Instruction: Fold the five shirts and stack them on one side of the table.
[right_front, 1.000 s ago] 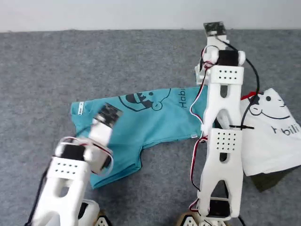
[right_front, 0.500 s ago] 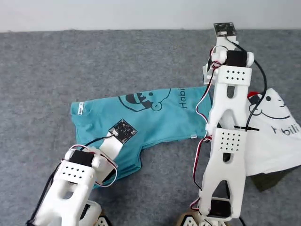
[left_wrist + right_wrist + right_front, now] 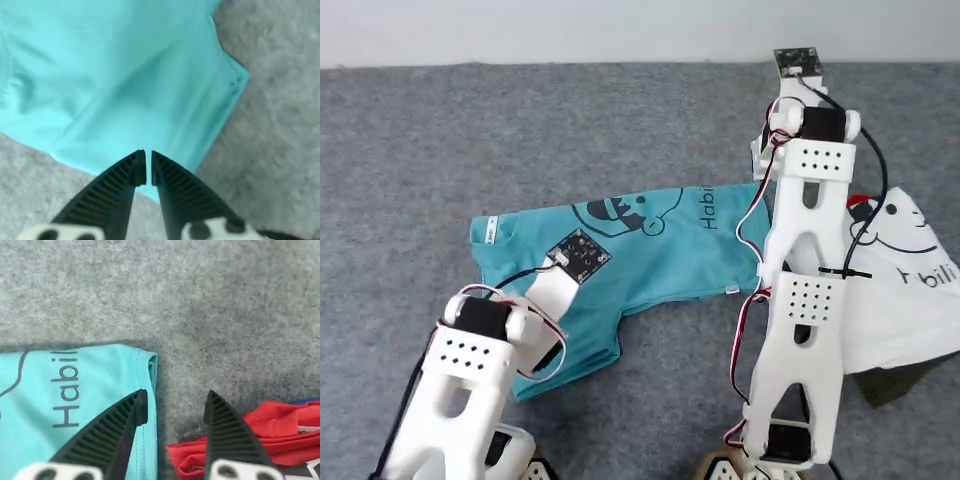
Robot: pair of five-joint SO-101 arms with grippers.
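A teal shirt lies folded in half lengthwise in the middle of the grey table. My left arm stands over its near sleeve end. In the left wrist view my left gripper is shut, its tips just above the teal shirt near its hem, with nothing seen between them. My right gripper is open above bare table, right beside the far corner of the teal shirt. A red shirt lies close to one of its fingers.
At the right side of the table a white shirt lies on top of a pile, with a red edge and a dark garment showing beneath it. My right arm stretches across between the pile and the teal shirt.
My left arm turned a little over the teal shirt's sleeve and rose slightly. My right arm shifted slightly to the right a second ago and has held still since.
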